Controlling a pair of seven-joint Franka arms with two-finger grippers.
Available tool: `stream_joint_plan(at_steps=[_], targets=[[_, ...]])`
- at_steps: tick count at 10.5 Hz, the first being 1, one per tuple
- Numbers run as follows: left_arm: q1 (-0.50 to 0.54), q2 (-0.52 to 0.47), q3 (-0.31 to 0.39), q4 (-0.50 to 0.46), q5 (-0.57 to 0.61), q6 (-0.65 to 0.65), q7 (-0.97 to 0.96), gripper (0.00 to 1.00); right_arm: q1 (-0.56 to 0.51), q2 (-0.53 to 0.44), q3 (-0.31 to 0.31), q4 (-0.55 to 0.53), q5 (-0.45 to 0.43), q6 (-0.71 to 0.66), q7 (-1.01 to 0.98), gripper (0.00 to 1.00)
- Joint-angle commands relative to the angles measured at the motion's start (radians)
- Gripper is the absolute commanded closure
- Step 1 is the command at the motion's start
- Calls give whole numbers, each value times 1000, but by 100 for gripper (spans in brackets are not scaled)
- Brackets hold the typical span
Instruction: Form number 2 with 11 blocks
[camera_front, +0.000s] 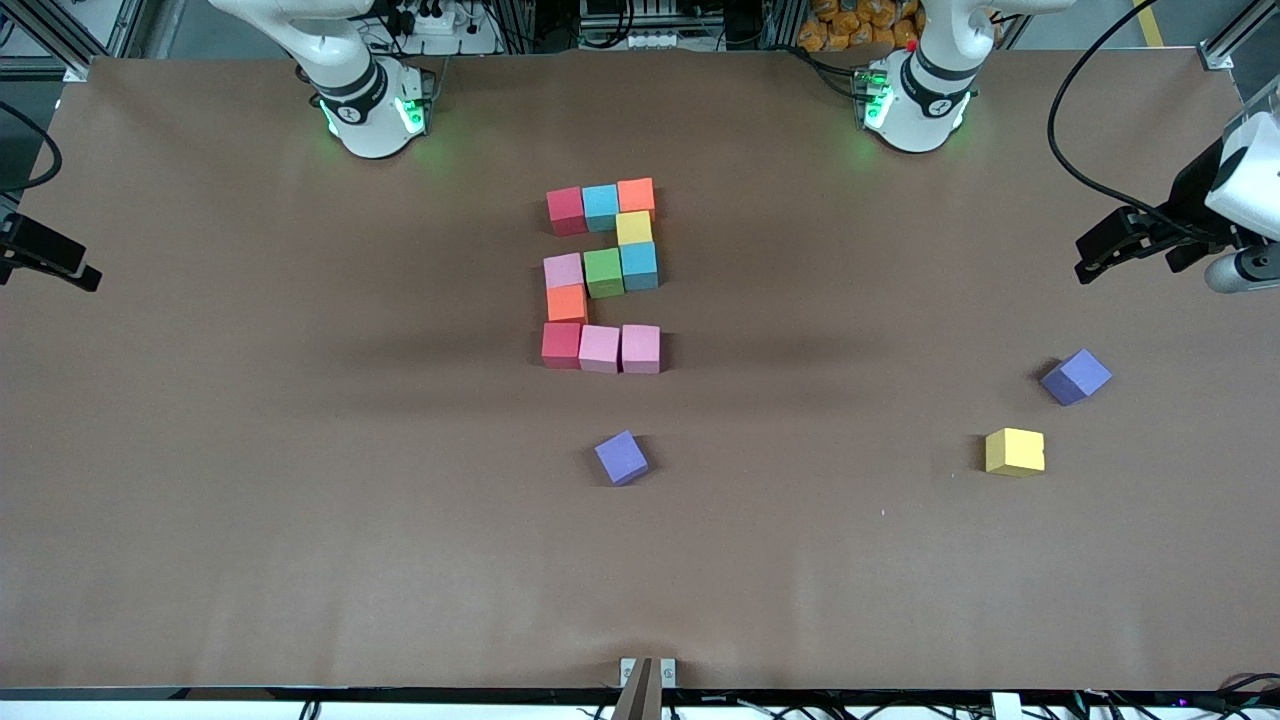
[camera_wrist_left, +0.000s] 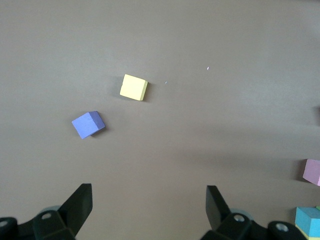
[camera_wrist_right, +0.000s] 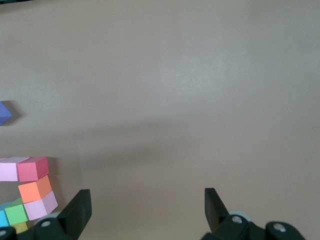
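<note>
I see the blocks set edge to edge mid-table, well clear of both tools. My left gripper hangs spread over bare table near a loose yellow cube and a purple cube. My right gripper hangs spread beside the figure; another purple cube lies apart.

Count on table: 14 foam cubes in total.
- pink cubes: 3
- red cubes: 2
- light blue cubes: 2
- orange cubes: 2
- green cube: 1
- yellow cubes: 2
- purple cubes: 2
</note>
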Motion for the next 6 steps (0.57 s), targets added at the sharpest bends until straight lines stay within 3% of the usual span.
stream_joint_plan(at_steps=[1,6], targets=[[-3,-11,3,-7,22,-7,37,0,-7,23,1,40,-9,-13,1,0],[0,-11,1,-7,-33,-15,91,0,-32,23,1,42,-9,-13,-5,0]])
